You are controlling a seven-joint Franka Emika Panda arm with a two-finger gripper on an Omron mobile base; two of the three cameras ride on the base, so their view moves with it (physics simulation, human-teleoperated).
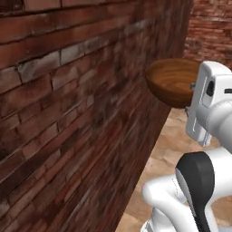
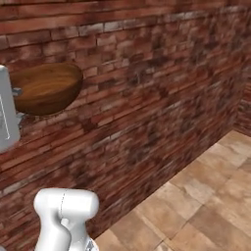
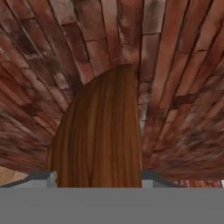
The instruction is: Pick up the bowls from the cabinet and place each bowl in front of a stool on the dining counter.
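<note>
While gripped by the pincer (image 3: 98, 177), reddish-brown wooden bowl (image 1: 174, 81) hangs upper right of left base frame, tilted, opening facing up-left, beside brick wall (image 1: 68, 113), above tiled floor (image 2: 196, 206).

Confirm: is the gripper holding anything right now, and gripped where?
Yes. The gripper holds the reddish-brown wooden bowl by its rim, one finger on each side of the wall. The bowl is carried in the air, tilted, beside the brick wall.
</note>
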